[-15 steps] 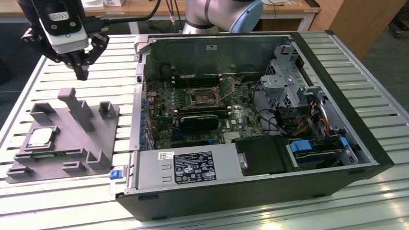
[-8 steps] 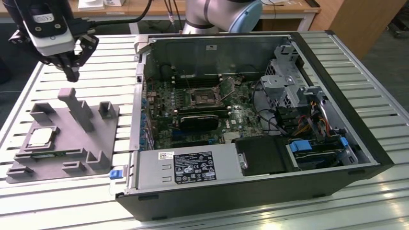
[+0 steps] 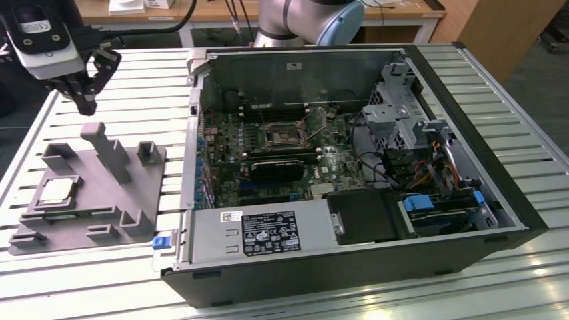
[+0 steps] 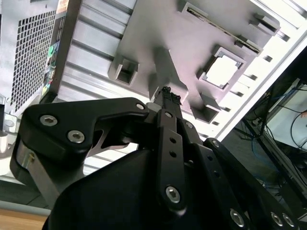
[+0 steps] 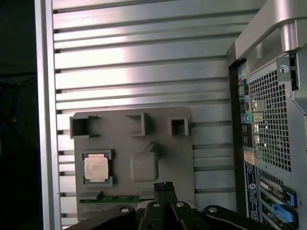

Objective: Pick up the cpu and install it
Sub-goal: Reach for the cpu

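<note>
On the slatted table (image 3: 133, 73) beside an open computer case (image 3: 498, 140), the gripper (image 3: 86, 103) hangs above a grey fixture (image 3: 98, 193), fingers pinched together with nothing between them. In both wrist views the black fingertips (image 4: 168, 96) (image 5: 164, 185) meet at a point. The cpu (image 3: 58, 191) lies flat in its square pocket on the fixture, well apart from the gripper and off to one side of its line, its pale top catching the light in both wrist views (image 4: 221, 71) (image 5: 96, 168).

From where I stand, the risks look plain. A descent with the fingers closed would strike the chip's face instead of gripping it. The fixture's upright posts (image 3: 105, 150) stand between gripper and pocket, and a low sideways pass could clip them. The chip is thin and sits recessed, so an off-centre pinch may tilt or drop it. At the socket (image 3: 286, 138) deep in the case, a crooked seating could damage the contacts.
</note>
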Controlling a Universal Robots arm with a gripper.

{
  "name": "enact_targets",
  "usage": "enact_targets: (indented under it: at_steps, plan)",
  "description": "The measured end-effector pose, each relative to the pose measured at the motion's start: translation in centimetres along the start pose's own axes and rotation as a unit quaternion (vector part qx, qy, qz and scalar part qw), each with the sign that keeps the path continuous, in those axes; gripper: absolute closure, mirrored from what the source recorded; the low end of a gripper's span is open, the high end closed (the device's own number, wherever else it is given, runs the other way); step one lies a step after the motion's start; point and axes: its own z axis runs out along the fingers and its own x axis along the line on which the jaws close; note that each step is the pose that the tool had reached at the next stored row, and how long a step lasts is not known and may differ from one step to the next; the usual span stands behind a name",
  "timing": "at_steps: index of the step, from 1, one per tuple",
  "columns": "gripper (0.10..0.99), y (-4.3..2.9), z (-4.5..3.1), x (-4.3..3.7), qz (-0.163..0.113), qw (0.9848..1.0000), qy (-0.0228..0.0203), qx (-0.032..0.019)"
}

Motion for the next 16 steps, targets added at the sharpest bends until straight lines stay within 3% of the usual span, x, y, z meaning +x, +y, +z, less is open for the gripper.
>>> enact_targets:
  at_steps: [16]
  plan:
    - [0.98, -0.22, 0.63, 2.47, 0.0, 1.0, 0.0, 0.0]
